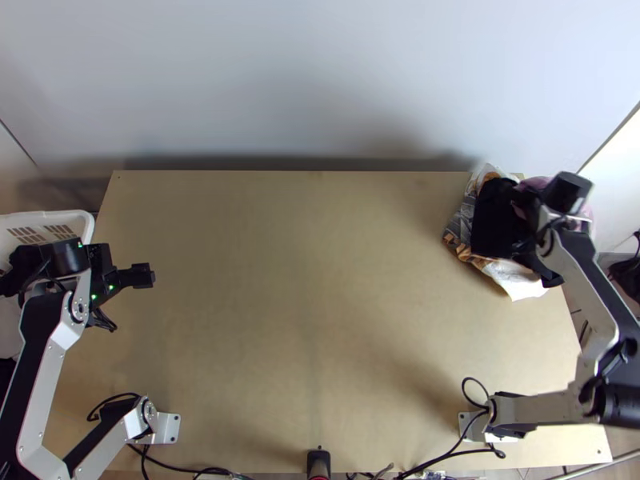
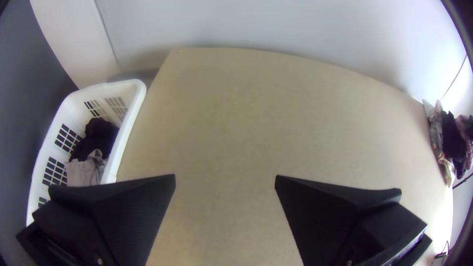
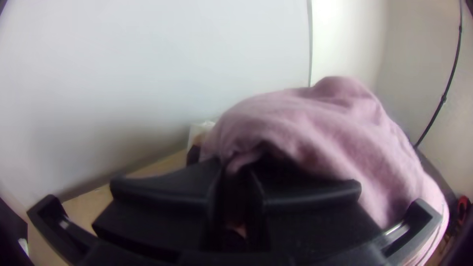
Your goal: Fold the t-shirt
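At the table's left side in the top view is my left gripper, with bare tabletop beneath it. In the left wrist view the left gripper is open, its fingers wide apart with nothing between them. My right gripper is over the cloth pile at the back right. The right wrist view has the right gripper shut on a bunched pink cloth, which bulges up beyond the fingers. Part of this pink cloth shows beside the right arm. Whether it is a t-shirt I cannot tell.
Under the right gripper lie a black cloth and a patterned, pale cloth, bunched at the edge of the table. A white basket with dark cloth and light cloth stands off the table's left edge.
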{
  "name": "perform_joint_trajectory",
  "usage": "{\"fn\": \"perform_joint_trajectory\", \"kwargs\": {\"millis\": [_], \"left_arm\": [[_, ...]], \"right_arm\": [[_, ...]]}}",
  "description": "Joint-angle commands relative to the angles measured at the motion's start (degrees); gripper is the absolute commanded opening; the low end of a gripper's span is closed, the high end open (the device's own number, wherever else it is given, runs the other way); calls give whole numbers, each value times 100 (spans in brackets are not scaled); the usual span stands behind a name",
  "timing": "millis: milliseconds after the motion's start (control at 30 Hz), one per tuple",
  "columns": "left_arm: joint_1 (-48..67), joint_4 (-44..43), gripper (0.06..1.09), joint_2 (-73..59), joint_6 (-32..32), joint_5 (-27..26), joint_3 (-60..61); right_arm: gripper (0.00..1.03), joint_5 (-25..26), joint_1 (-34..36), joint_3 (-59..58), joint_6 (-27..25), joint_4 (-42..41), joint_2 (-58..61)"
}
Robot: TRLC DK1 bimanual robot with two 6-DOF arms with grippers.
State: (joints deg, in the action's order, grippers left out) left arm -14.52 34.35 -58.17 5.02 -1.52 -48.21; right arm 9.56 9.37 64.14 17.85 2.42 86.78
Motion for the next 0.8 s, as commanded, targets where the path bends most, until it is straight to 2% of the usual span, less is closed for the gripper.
{"fn": "perform_joint_trajectory", "kwargs": {"millis": [0,200,367,400,433,500,533,633,767], "left_arm": [[-94,46,104,227,52,11,180],[-279,90,104,491,219,2,294],[-270,169,104,579,219,-24,285],[-261,195,104,614,219,-24,277],[-253,213,104,649,219,-24,277],[-244,292,104,711,210,-24,285],[-235,327,104,737,210,-24,294],[-244,371,104,860,219,-24,356],[-244,388,104,1001,237,-24,426]], "right_arm": [[2,178,-339,-59,509,-4,524],[3,221,-453,-771,896,-4,-47],[5,221,-277,-1211,922,-215,-364],[11,221,-269,-1264,905,-215,-487],[24,204,-269,-1316,878,-206,-636],[64,151,-269,-1387,826,-118,-944],[81,81,-260,-1387,817,5,-1076],[97,46,-277,-1378,668,356,-1498],[99,-60,-383,-1413,536,787,-2280]]}}
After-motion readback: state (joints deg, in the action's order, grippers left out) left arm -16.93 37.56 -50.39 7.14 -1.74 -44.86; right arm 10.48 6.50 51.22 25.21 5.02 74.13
